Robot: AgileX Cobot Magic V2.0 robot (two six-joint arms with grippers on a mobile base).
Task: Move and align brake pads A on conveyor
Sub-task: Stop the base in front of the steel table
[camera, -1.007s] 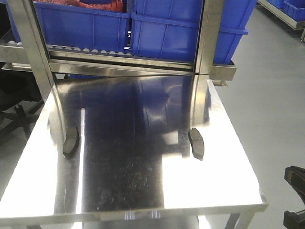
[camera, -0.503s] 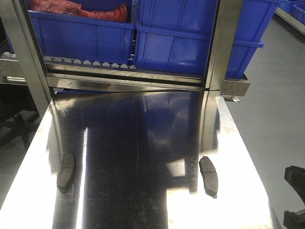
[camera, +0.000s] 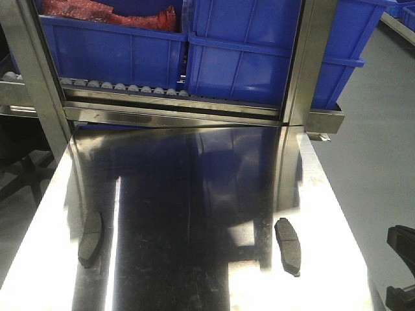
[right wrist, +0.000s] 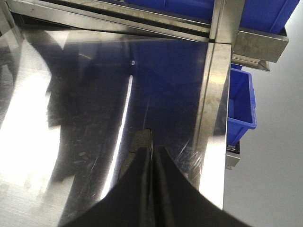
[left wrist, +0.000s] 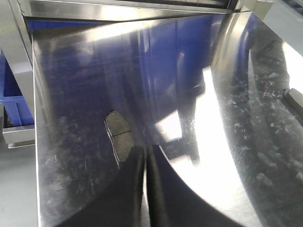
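Two brake pads A lie flat on the shiny steel table (camera: 194, 272), one at the left (camera: 89, 238) and one at the right (camera: 288, 245). In the left wrist view my left gripper (left wrist: 144, 152) is shut and empty, with the left pad (left wrist: 119, 135) just beyond its tips. In the right wrist view my right gripper (right wrist: 152, 149) is shut and empty, with the right pad (right wrist: 140, 142) partly hidden under its fingers. Neither gripper shows near the pads in the front view.
A steel roller rack (camera: 168, 103) with blue bins (camera: 246, 52) stands at the table's far end between two steel posts (camera: 311, 65). A dark robot part (camera: 402, 272) sits off the table's right edge. A pale oblong object (left wrist: 294, 100) lies at the left wrist view's right edge.
The front view has moved closer to the table and rack. Both pads now sit lower in the frame. They have not shifted on the table.
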